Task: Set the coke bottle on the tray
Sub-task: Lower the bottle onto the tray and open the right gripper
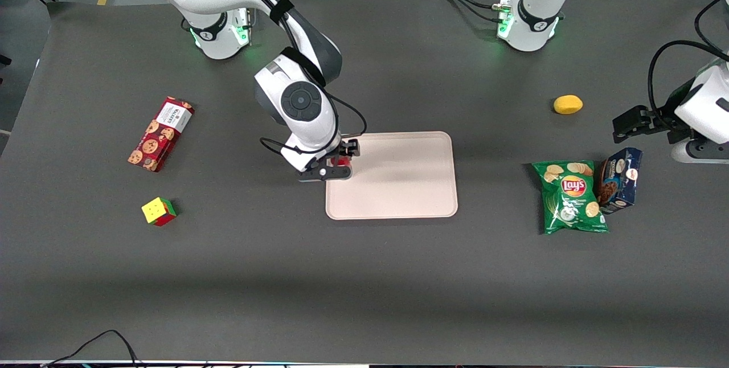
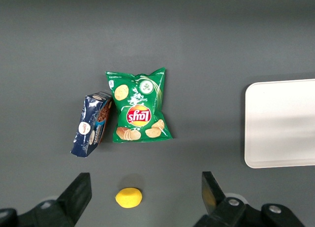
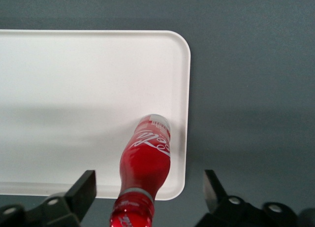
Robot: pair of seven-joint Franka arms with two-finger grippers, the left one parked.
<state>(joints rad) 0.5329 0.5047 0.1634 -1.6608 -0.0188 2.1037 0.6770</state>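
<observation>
The coke bottle [image 3: 146, 158], slim and all red with white lettering, stands upright on the tray [image 3: 74, 89], close to one rounded corner and its low rim. My right gripper [image 3: 147, 192] is above the bottle and open. Its two dark fingers [image 3: 83, 190] stand wide apart on either side of the cap without touching it. In the front view the gripper [image 1: 340, 158] hovers over the tray [image 1: 398, 180] edge nearest the working arm's end. Only a bit of the red bottle [image 1: 342, 160] shows under it. The tray's [image 2: 280, 123] end also shows in the left wrist view.
A red cookie box [image 1: 160, 134] and a colour cube [image 1: 159, 211] lie toward the working arm's end. Toward the parked arm's end lie a yellow lemon [image 1: 568, 104], a green Lay's chip bag [image 1: 571, 196] and a blue cookie box [image 1: 621, 179].
</observation>
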